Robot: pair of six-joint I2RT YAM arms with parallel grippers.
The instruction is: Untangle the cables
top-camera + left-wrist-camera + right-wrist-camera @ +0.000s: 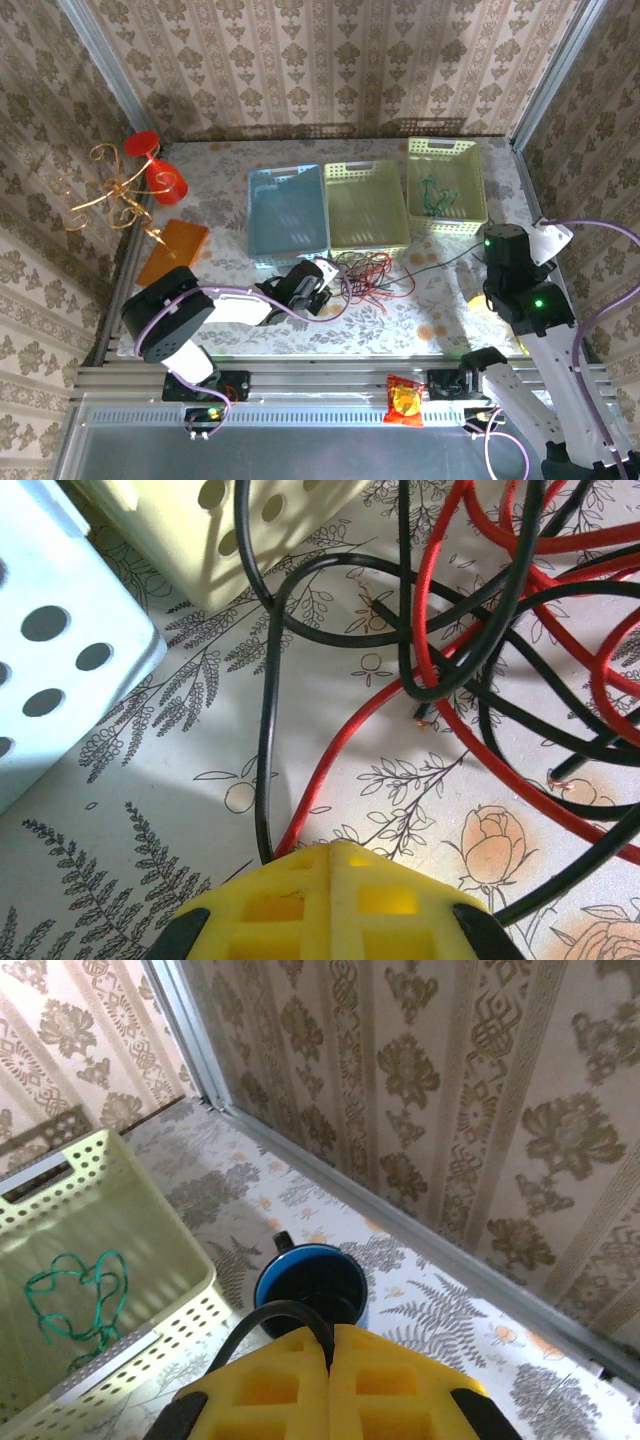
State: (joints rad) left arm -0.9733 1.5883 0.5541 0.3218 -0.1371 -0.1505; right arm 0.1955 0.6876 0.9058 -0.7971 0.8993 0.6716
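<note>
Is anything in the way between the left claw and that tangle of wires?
Nothing visible. The left gripper is shut right at the cables, a black strand and a red strand running into its fingertips.

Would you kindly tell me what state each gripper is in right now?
Left gripper: closed on red and black cables.
Right gripper: closed on a black cable.

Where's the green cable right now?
The green cable lies loose inside the rightmost cream basket, far right of the table in the top view.
</note>
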